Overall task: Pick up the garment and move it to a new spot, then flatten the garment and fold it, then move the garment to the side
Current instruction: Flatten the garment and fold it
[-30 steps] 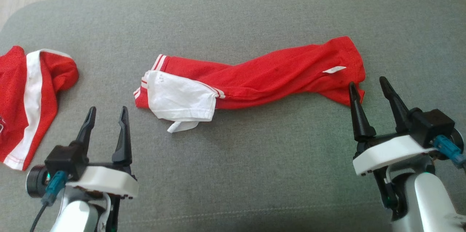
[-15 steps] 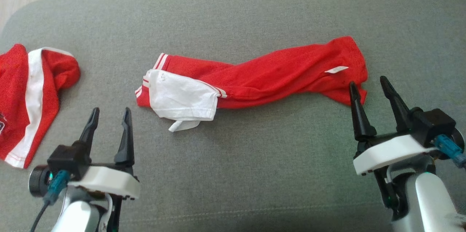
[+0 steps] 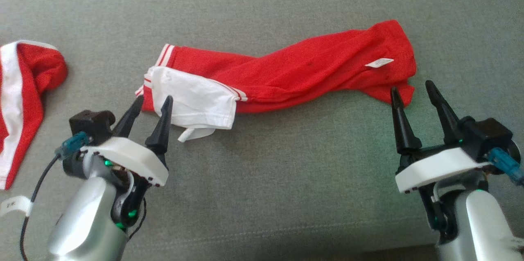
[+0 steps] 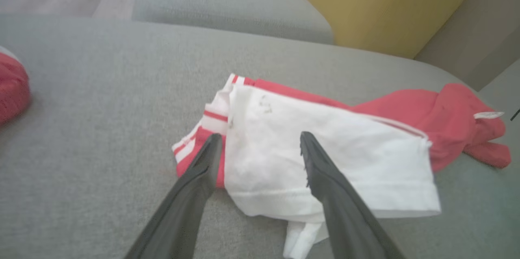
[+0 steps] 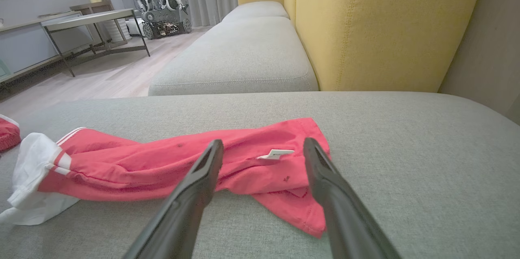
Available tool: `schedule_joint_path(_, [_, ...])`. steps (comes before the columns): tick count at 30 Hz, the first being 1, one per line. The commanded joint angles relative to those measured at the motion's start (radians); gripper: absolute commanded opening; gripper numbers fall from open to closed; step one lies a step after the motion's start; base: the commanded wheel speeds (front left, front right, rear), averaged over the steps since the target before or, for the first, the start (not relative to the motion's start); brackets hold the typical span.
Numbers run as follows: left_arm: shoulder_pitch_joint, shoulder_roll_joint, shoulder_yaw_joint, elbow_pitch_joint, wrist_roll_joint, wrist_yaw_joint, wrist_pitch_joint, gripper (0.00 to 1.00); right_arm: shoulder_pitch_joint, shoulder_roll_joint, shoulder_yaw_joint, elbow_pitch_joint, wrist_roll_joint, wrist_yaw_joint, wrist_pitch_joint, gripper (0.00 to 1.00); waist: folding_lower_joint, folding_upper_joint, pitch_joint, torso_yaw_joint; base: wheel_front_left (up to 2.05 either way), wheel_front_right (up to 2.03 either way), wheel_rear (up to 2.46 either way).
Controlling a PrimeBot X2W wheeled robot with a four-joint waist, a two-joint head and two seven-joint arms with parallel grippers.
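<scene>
The garment (image 3: 294,72) is red with a white panel and white stripes, twisted into a long strip across the grey cushion (image 3: 286,171). Its white end (image 4: 325,161) lies at the left, its red end with a small white tag (image 5: 276,154) at the right. My left gripper (image 3: 154,101) stands open, fingertips at the striped left edge of the white end; in the left wrist view (image 4: 260,139) the fingers straddle that edge. My right gripper (image 3: 411,89) is open just short of the red end, whose corner lies between the fingers in the right wrist view (image 5: 264,143).
A second red and white garment (image 3: 20,101) lies at the cushion's left edge. Behind the cushion are another grey seat (image 5: 243,51) and a yellow backrest (image 5: 386,27). Further off stand a table (image 5: 93,17) and another robot (image 5: 158,3) on a wooden floor.
My left gripper has moved forward and right up to the garment's white end. The head camera has tilted down. The right gripper has barely moved.
</scene>
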Motion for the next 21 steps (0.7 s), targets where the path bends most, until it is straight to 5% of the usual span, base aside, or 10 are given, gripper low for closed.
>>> schedule_joint_path(1, [-0.047, 0.019, 0.036, -0.003, -0.012, -0.008, -0.002, 1.0, -0.042, -0.005, 0.022, -0.033, 0.006, -0.001, -0.007, 1.0, 0.0, 0.0, 0.013, -0.011, 0.0, 0.0, 0.0])
schedule_joint_path(14, [-0.139, 0.001, -0.01, 0.233, -0.1, -0.083, -0.035, 1.0, -0.061, -0.002, 0.017, -0.012, 0.018, -0.001, -0.024, 1.0, 0.0, 0.0, 0.051, -0.027, 0.0, 0.0, 0.0])
schedule_joint_path(16, [-0.137, 0.003, -0.017, 0.237, -0.098, -0.084, -0.05, 0.75, -0.062, -0.002, 0.015, -0.009, 0.019, -0.001, -0.025, 1.0, 0.0, 0.0, 0.048, -0.026, 0.0, 0.0, 0.0])
schedule_joint_path(19, [-0.123, 0.006, -0.02, 0.234, -0.093, -0.078, -0.064, 0.58, -0.058, -0.002, 0.011, -0.004, 0.021, -0.001, -0.024, 1.0, 0.0, 0.0, 0.04, -0.022, 0.0, 0.0, 0.0])
schedule_joint_path(21, [-0.11, 0.008, -0.023, 0.224, -0.09, -0.071, -0.068, 0.38, -0.056, -0.002, 0.006, -0.003, 0.022, -0.001, -0.022, 1.0, 0.0, 0.0, 0.036, -0.018, 0.0, 0.0, 0.0])
